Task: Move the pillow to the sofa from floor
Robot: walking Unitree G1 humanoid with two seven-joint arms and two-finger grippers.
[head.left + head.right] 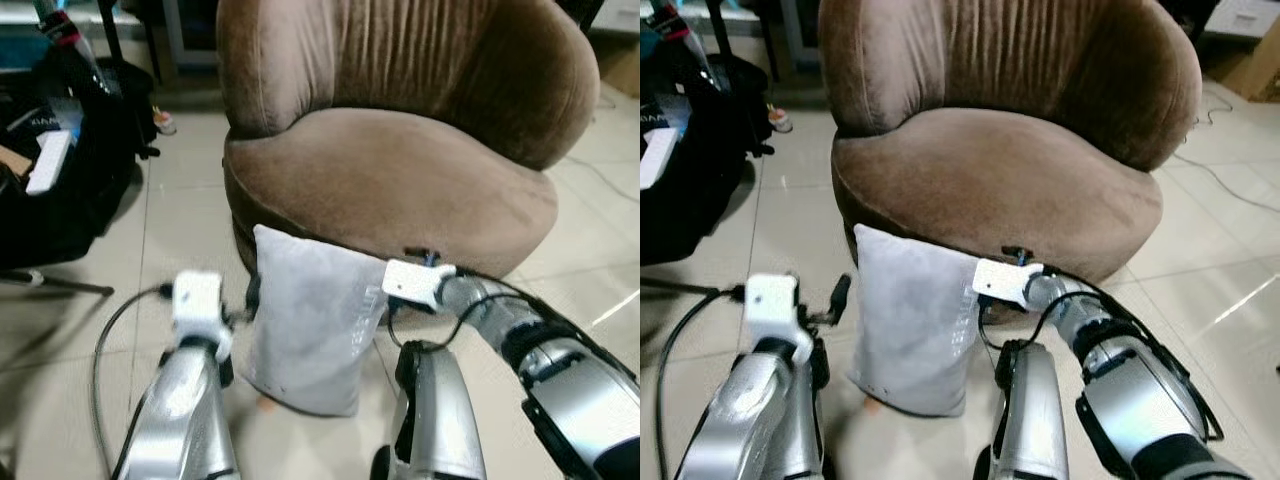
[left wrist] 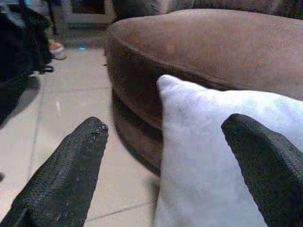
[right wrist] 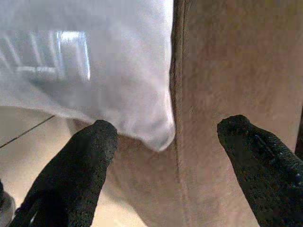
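Pillow (image 1: 308,325) upright against sofa (image 1: 400,180), on floor (image 1: 180,210)

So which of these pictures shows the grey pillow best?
The left eye view: the whole pillow stands upright on the floor, leaning against the brown sofa. The right eye view shows much the same. Each wrist view catches just one corner of it, between open black fingers.

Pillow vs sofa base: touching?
Touching. In the left eye view the grey pillow stands upright on the floor, its top edge leaning against the brown sofa front.
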